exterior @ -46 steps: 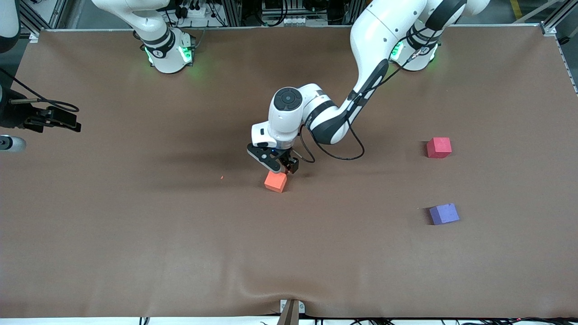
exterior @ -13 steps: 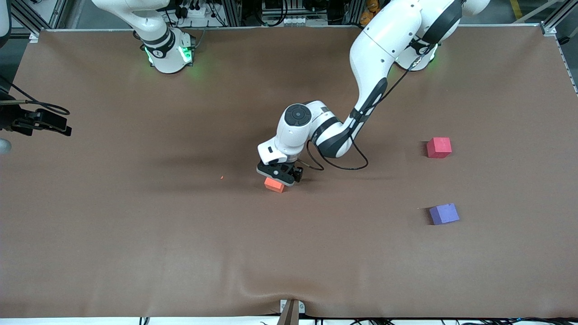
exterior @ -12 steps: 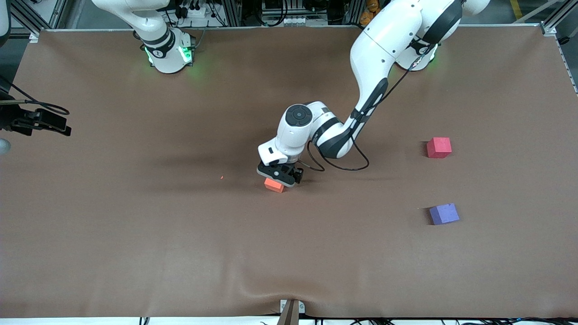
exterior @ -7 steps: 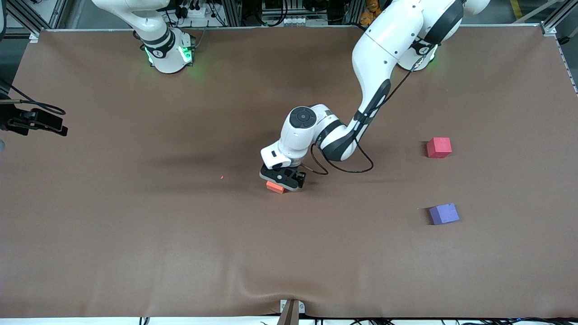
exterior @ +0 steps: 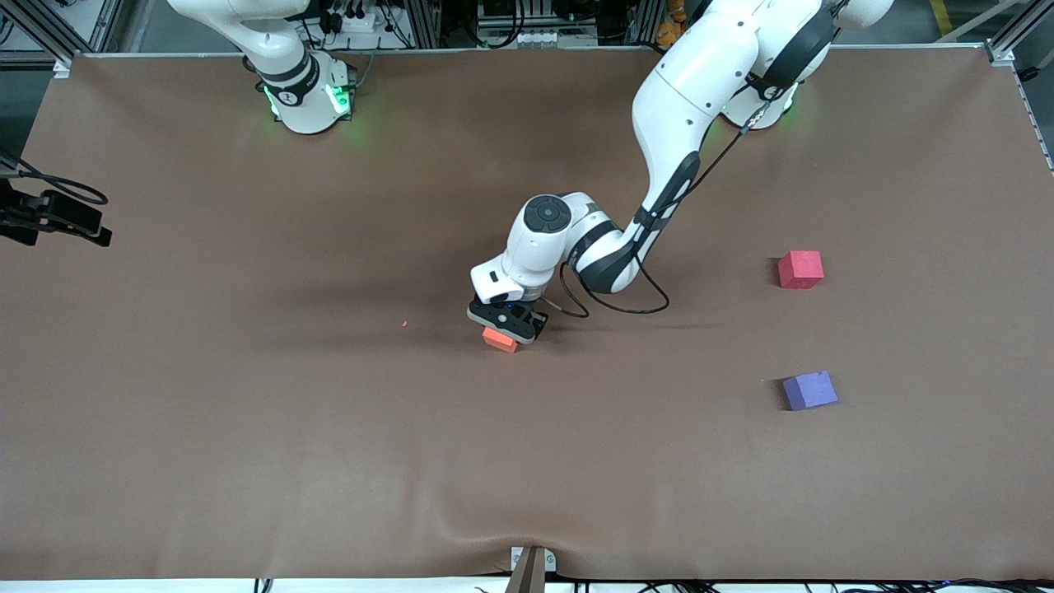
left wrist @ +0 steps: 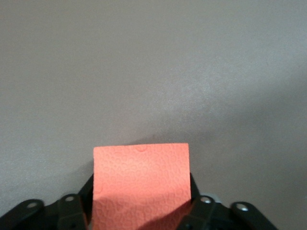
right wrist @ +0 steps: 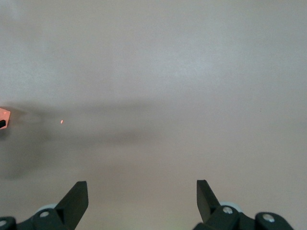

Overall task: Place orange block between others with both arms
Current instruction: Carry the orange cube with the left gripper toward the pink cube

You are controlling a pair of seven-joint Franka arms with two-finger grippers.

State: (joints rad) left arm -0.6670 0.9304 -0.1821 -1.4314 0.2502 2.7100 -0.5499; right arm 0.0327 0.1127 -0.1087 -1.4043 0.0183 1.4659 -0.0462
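you see the left arm (exterior: 675,107) shifted a touch away from its base since half a second ago, while the wrist sits low over the middle of the table (exterior: 247,428). the right arm (exterior: 263,41) waits at its end, and its camera rig at the table's edge has drifted a little further out of the front view.

the left gripper (exterior: 504,328) has gone from wide a second ago to closing in on the orange block (exterior: 499,338); in the left wrist view you see its fingers (left wrist: 81,203) on both sides of the block (left wrist: 140,184), which sits on the table as before. the right gripper (right wrist: 142,197) hangs wide over bare table, holding nothing.

the red block (exterior: 800,269) and the purple block (exterior: 810,389) have not moved; you find them well apart from the orange one, toward the left arm's end, the purple one nearer the front camera.
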